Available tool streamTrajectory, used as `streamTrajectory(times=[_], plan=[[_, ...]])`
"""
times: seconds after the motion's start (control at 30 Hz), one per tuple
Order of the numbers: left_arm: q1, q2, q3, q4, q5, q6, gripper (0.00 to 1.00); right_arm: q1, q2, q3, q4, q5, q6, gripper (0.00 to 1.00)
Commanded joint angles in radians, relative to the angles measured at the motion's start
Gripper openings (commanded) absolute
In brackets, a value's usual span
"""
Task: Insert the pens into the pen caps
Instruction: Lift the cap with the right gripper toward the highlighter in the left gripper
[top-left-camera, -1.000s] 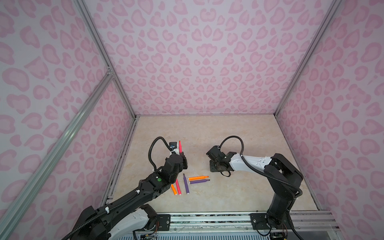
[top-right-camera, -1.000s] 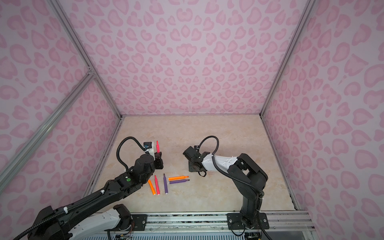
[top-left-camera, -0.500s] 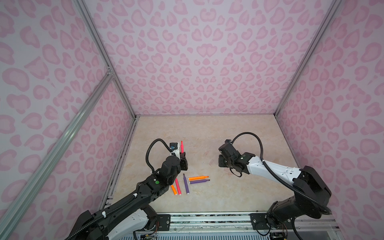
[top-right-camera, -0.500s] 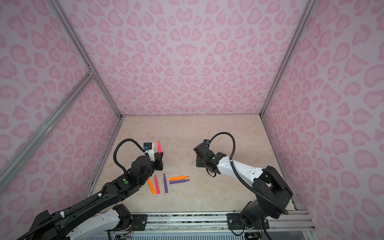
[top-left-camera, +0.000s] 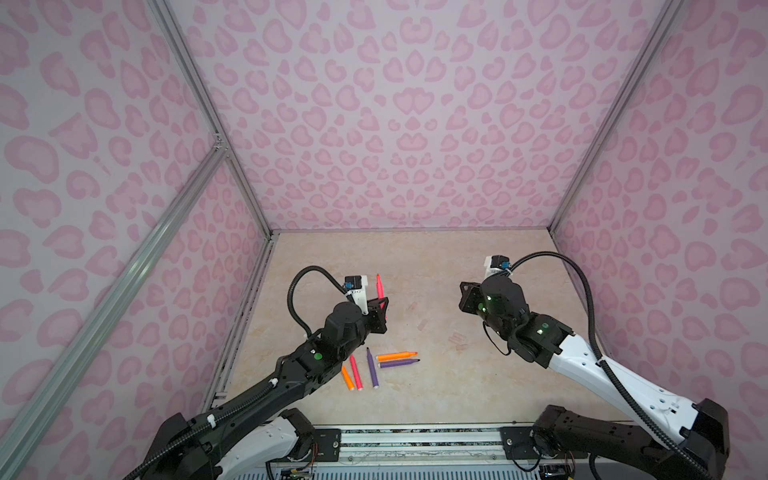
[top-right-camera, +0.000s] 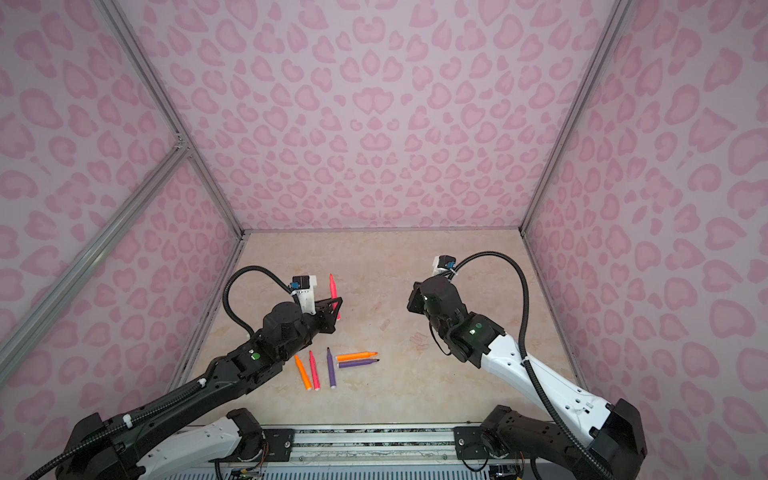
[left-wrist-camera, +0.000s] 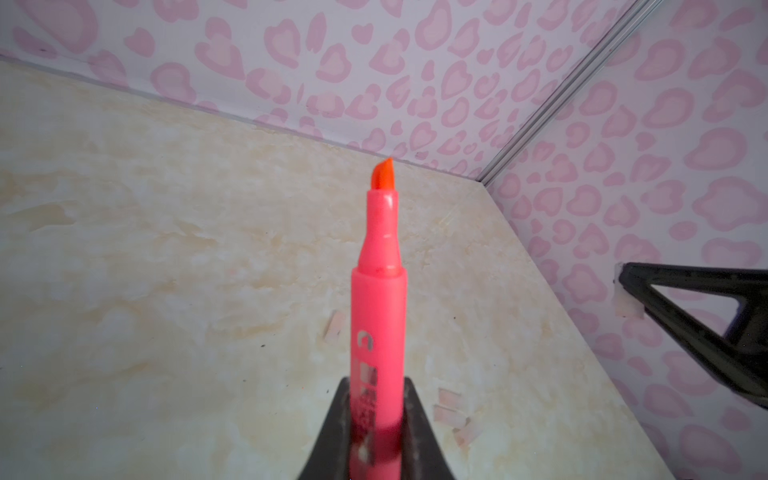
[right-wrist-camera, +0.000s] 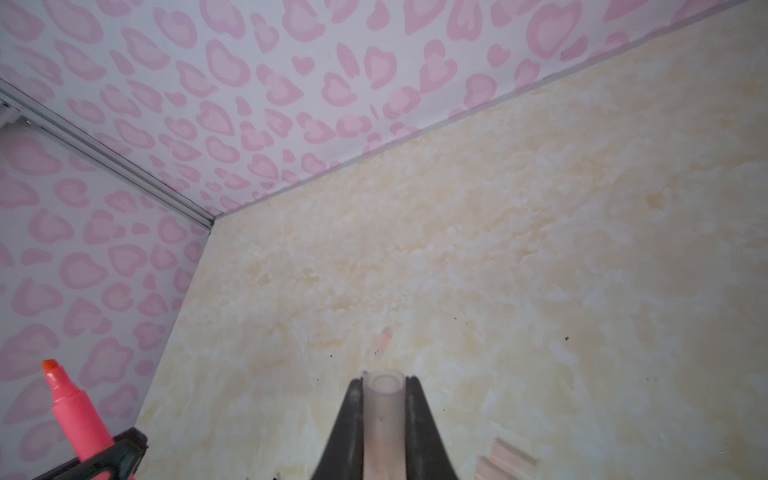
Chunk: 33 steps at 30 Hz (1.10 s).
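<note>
My left gripper (top-left-camera: 380, 311) (left-wrist-camera: 376, 401) is shut on a pink pen (top-left-camera: 379, 286) (left-wrist-camera: 378, 299), held upright with its orange-red tip bare and pointing up. My right gripper (top-left-camera: 466, 297) (right-wrist-camera: 384, 384) hangs above the table to the right, shut on a clear pen cap (right-wrist-camera: 384, 401) whose open mouth faces away from the wrist. The held pen (right-wrist-camera: 77, 415) also shows at the edge of the right wrist view, well apart from the cap. Several more pens lie between the arms: orange (top-left-camera: 346, 377), pink (top-left-camera: 356, 372), purple (top-left-camera: 372, 368), orange (top-left-camera: 397, 355), purple (top-left-camera: 399, 363).
Loose clear caps lie on the beige table (top-left-camera: 457, 266): a small cluster (top-left-camera: 457, 338) (left-wrist-camera: 448, 409) near the right arm, single ones (top-left-camera: 422, 325) (left-wrist-camera: 334, 328) nearer the middle. Pink-patterned walls close the left, back and right sides.
The right arm has lifted and swung rightward, carrying the cap off the table. The left gripper has shifted slightly right with the pink pen.
</note>
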Motion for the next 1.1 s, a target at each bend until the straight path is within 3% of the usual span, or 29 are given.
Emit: streamTrajectory(times=[0.0, 0.1, 0.23, 0.37, 0.53, 0.73, 1.07], plan=[[-0.002, 0.111, 0.052, 0.09, 0.12, -0.056, 0.04, -0.009, -0.036, -0.068, 0.144, 0.055, -0.079, 0.06], [-0.012, 0.211, 0.019, 0.254, 0.286, 0.073, 0.04, -0.062, -0.064, -0.153, 0.208, -0.009, -0.071, 0.06], [-0.061, 0.262, 0.017, 0.271, 0.372, 0.143, 0.04, -0.122, -0.091, -0.228, 0.286, -0.13, -0.032, 0.04], [-0.181, 0.32, 0.113, 0.198, 0.389, 0.247, 0.04, -0.13, -0.135, -0.301, 0.411, -0.195, -0.032, 0.06], [-0.217, 0.41, 0.154, 0.228, 0.488, 0.203, 0.04, -0.13, -0.154, -0.332, 0.484, -0.263, -0.032, 0.04], [-0.217, 0.423, 0.162, 0.205, 0.46, 0.187, 0.04, -0.134, -0.221, -0.389, 0.525, -0.221, -0.029, 0.06], [-0.216, 0.434, 0.17, 0.203, 0.468, 0.169, 0.04, -0.139, -0.232, -0.408, 0.579, -0.276, -0.006, 0.03]])
